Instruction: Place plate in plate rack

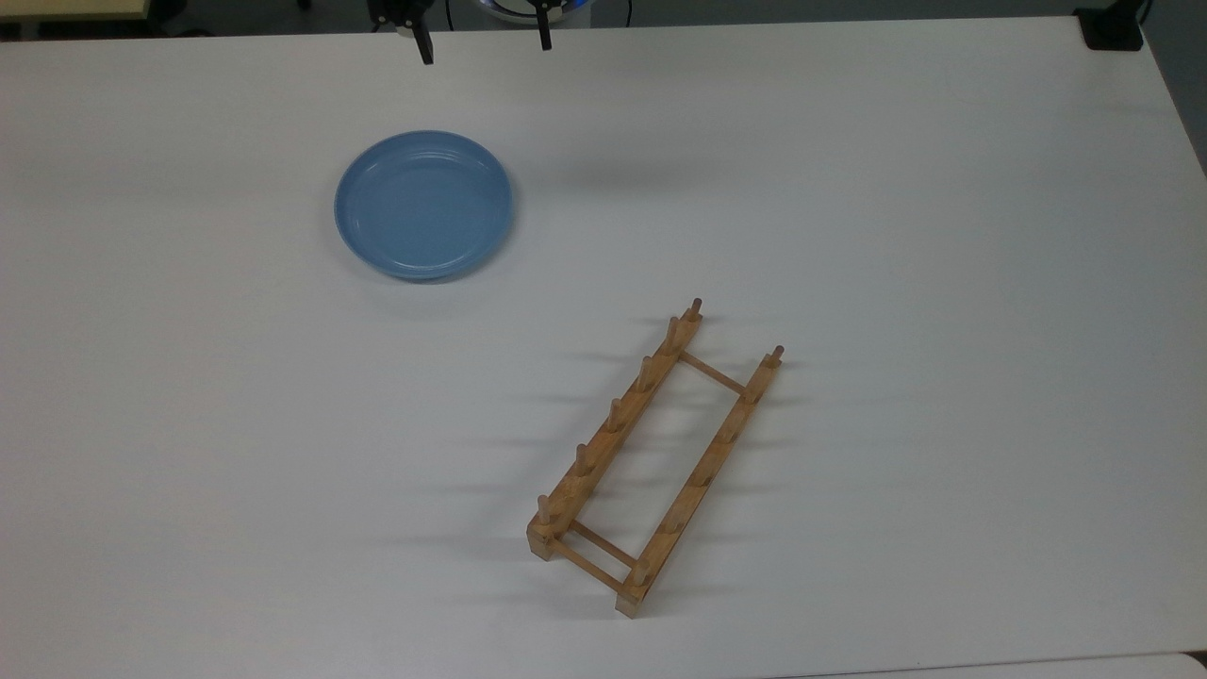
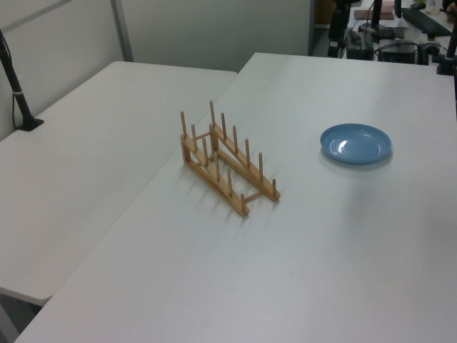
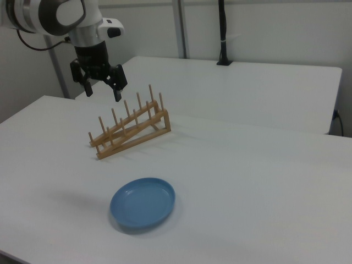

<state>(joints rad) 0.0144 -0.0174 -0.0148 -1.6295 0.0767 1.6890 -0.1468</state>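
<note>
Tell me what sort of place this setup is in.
Most likely a robotics lab or office workroom. A robot arm with an open claw hangs above plain white tables, a black camera stand is clamped at a table's far edge, and only a plate and plate rack are laid out.

in the top view the gripper is cut off by the upper edge, so just the two dark fingers poke down over the far rim of the surface. in the right view the arm runs out past the upper left corner. the clutter behind the surface in the left view is too small to make out.
</note>
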